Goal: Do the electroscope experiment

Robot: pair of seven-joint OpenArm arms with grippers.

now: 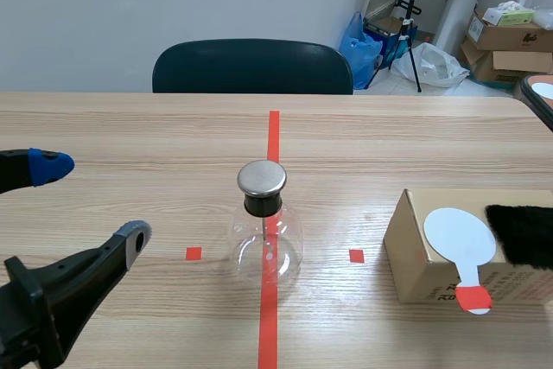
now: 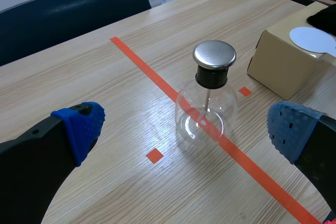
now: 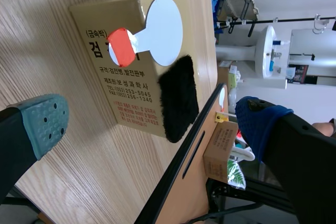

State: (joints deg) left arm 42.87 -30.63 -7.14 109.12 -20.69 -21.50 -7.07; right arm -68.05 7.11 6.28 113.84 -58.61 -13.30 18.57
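Observation:
A clear glass electroscope flask with a round metal cap stands on the red tape line at the table's middle. My left gripper is open to its left, off the flask; in the left wrist view the flask stands just ahead of the left gripper. At the right sits a cardboard box. On it lie a white round paddle with a red handle and a black fur cloth. My right gripper is open just short of the box, paddle and fur.
A dark chair stands at the table's far side. Cardboard boxes and a blue bag sit on the floor beyond. A second, dark-edged table lies just past the right edge of this one.

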